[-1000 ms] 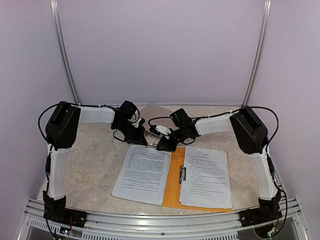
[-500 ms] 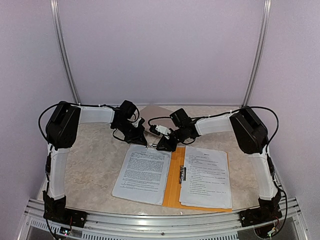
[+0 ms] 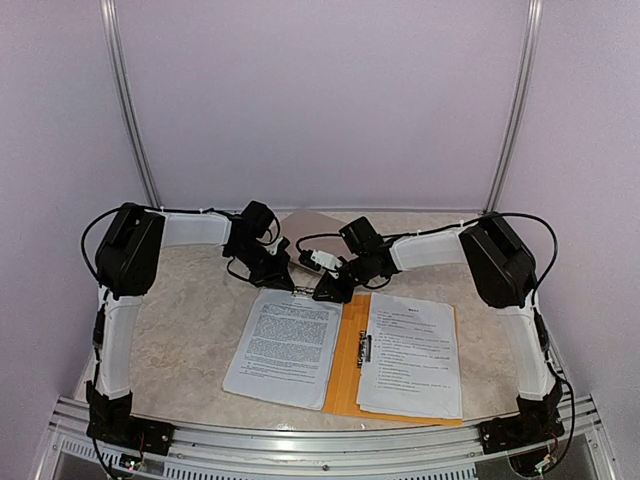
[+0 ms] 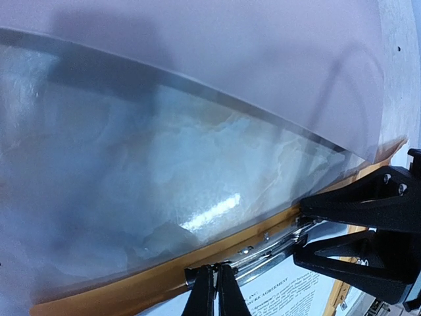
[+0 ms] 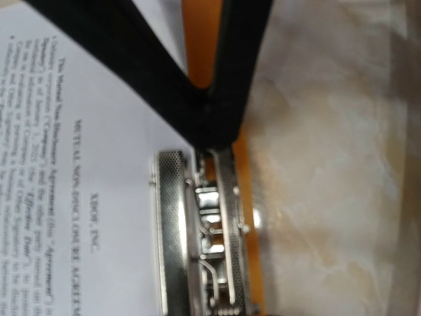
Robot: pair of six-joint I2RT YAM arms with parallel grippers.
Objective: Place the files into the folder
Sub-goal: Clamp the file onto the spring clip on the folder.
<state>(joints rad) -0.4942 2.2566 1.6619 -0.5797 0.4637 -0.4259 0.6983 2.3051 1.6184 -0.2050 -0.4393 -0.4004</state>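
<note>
Lilac walls around a marbled counter (image 3: pixel 190 320); orange folder (image 3: pixel 347 375) spread flat near the front edge, brown board just behind it. Files (image 3: pixel 412 355) in two lots: one stack on the right half of the folder, one more left of the bare orange strip, whether on a folder leaf or on the counter not clear; not yet gathered under one cover. Metal clip (image 5: pixel 197 230) at the far orange edge, across the head of a printed sheet. Right hand (image 3: pixel 333 291) narrowed on the end of that clip, apparently gripping it, probably to work it open for sliding sheets beneath. Left hand (image 3: pixel 287 283) just beside, fingers pressed together; anything thin pinched between them impossible to tell. Bare, glossy counter (image 4: pixel 164 164) filling much of the left wrist view, the flat board beyond it.
</note>
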